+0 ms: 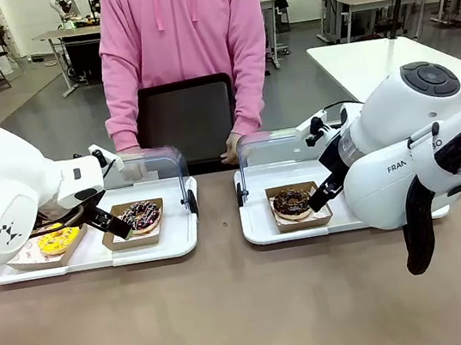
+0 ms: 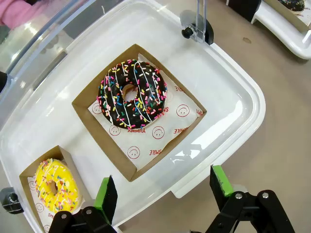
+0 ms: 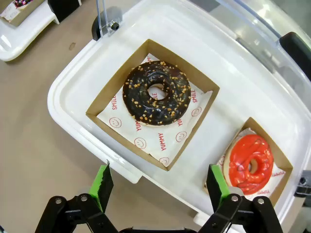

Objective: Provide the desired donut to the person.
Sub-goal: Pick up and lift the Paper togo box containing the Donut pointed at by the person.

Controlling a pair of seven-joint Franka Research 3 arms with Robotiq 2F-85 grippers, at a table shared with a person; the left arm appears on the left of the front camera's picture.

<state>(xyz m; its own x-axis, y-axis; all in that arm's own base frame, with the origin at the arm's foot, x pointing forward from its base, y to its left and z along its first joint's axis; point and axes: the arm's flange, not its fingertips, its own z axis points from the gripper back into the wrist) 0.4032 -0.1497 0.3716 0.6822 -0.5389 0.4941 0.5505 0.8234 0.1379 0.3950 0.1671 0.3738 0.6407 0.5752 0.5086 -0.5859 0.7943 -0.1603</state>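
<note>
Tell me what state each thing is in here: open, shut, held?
left fingers, open, empty
right fingers, open, empty
left tray lid, swung up
right tray lid, swung up
sprinkled donut, in open box
yellow donut, in open box
nut-topped donut, in open box
red donut, in open box

The left arm [image 1: 8, 197] enters from the frame's left, the right arm [image 1: 404, 172] from its right. Both wrists angle down toward centre, jaws spread wide, holding nothing.
</note>
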